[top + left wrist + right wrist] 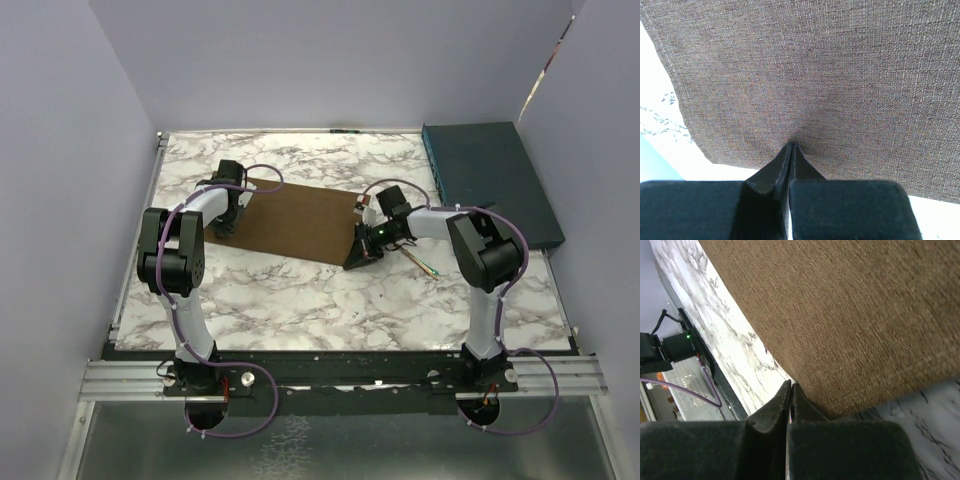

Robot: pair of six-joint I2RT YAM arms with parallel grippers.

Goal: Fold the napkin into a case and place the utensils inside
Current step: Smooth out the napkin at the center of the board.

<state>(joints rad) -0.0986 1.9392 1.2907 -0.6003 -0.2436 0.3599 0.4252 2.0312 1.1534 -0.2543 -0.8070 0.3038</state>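
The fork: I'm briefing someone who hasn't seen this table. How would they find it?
On the marble table, look right of the brown napkin, beside the right gripper. The fork lies there: the only thin, copper-coloured sliver, unlike the broad cloth.

The napkin (pixel 290 220) is plain brown, finely woven; the table (pixel 330 300) is white marble with grey veins; the box (pixel 490 180) at two o'clock is dark teal; the fork (pixel 423 263) is copper, green-tipped; the cables (pixel 268 170) are purple.

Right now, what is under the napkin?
Only the marble table shows around the napkin; anything beneath it is covered. The fork lies outside it, on the table near the right end effector.
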